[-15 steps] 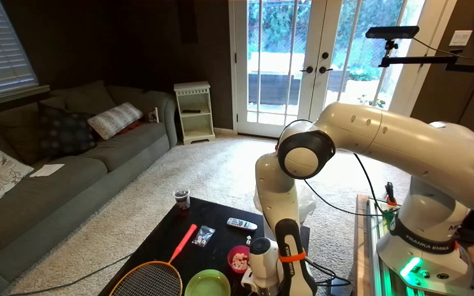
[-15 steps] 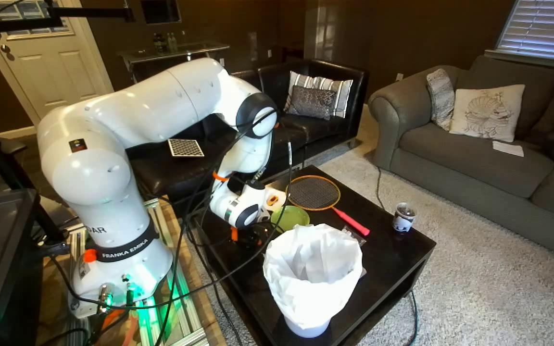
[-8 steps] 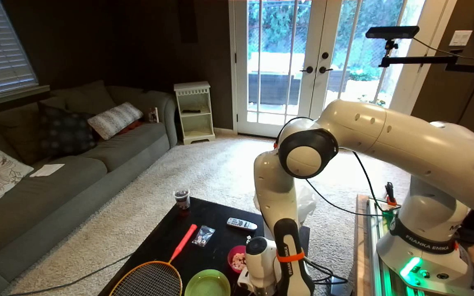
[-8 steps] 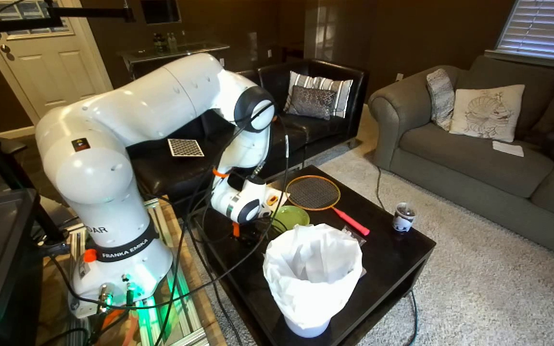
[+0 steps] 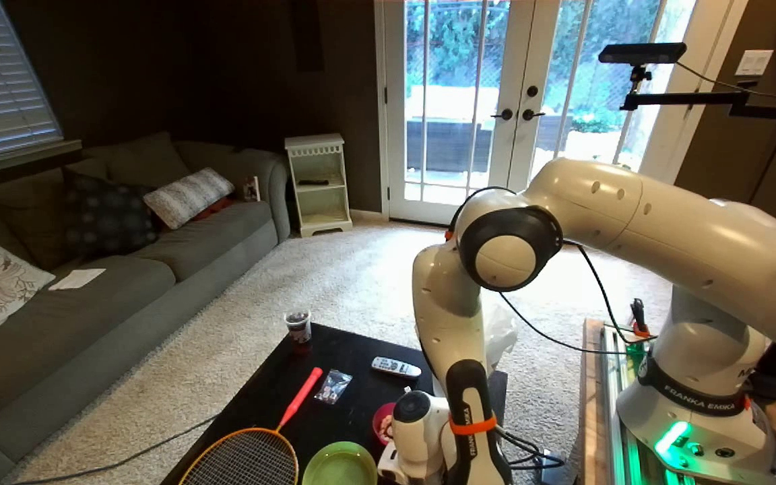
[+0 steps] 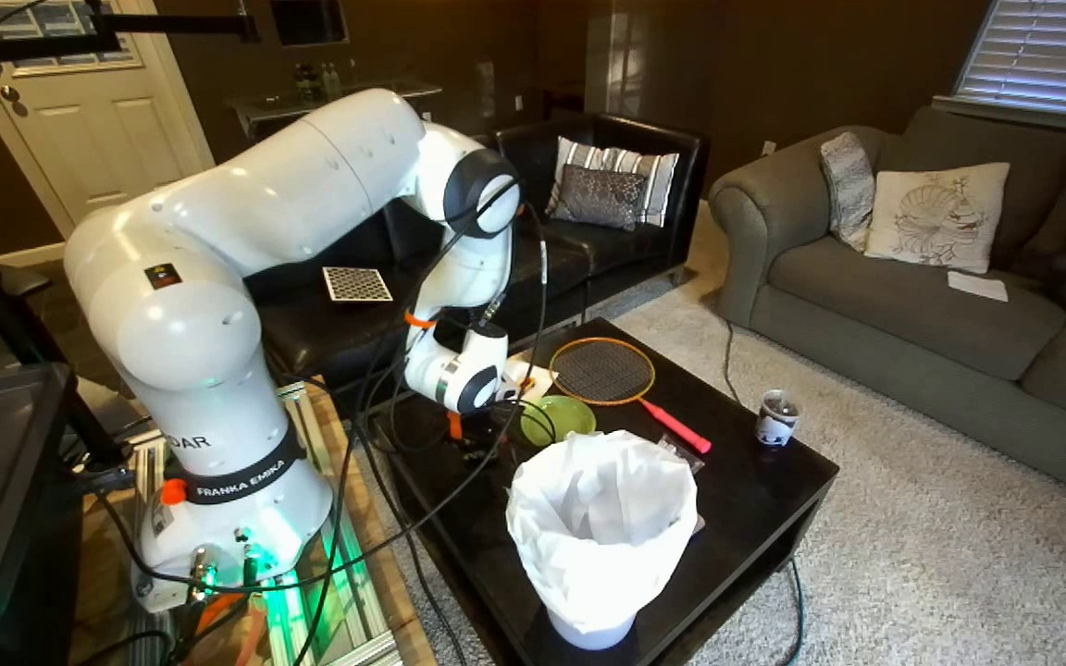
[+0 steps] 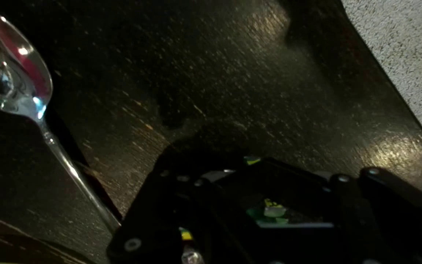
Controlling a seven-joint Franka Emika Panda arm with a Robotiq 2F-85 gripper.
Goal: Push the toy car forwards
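Spotting likely toy car [image 7: 270,212], green-yellow patches behind claw [image 7: 269,176], wrist view's lower middle; long axis hidden, I can't tell if jaws apart

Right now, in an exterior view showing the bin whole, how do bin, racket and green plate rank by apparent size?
1. Bin (nearness likely enlarges it)
2. Racket
3. Green plate

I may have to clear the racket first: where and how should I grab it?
Probably by the pink handle, from above, closing across its narrow width: it lies slim and straight on the table, whereas the strung head is broad and flat. Leave room for the small plastic bag beside the handle.
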